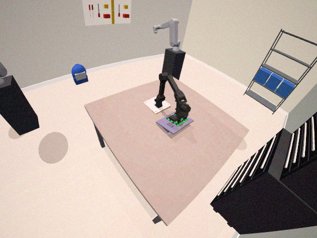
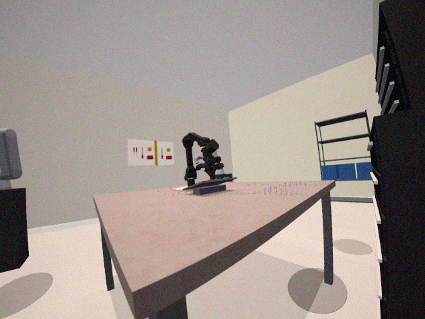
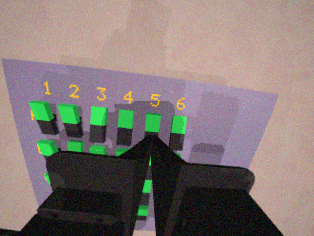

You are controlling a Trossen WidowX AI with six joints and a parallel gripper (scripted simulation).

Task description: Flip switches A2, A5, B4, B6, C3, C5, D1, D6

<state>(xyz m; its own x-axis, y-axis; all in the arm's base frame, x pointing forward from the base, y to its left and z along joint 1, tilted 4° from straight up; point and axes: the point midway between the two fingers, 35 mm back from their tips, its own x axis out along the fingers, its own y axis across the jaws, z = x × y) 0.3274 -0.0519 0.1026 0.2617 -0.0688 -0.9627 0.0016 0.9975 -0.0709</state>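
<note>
A lilac switch panel (image 1: 163,125) (image 2: 206,184) (image 3: 235,110) lies tilted on the table, with rows of green-and-black rocker switches and yellow column numbers 1 to 6. In the wrist view the far row shows whole: the switch under 5 (image 3: 153,123) sits right at my fingertips. My gripper (image 3: 152,139) (image 1: 176,118) (image 2: 215,175) is shut, its tips pointing at the near end of that switch, low over the panel. The nearer rows are mostly hidden behind the gripper body; the switches at their left (image 3: 48,148) show, and some in the gap between the fingers.
The arm's white base plate (image 1: 149,105) lies just behind the panel on the brown table (image 1: 158,163) (image 2: 165,233). Black cabinets (image 1: 269,194) and a shelf with blue bins (image 1: 273,82) stand off the table.
</note>
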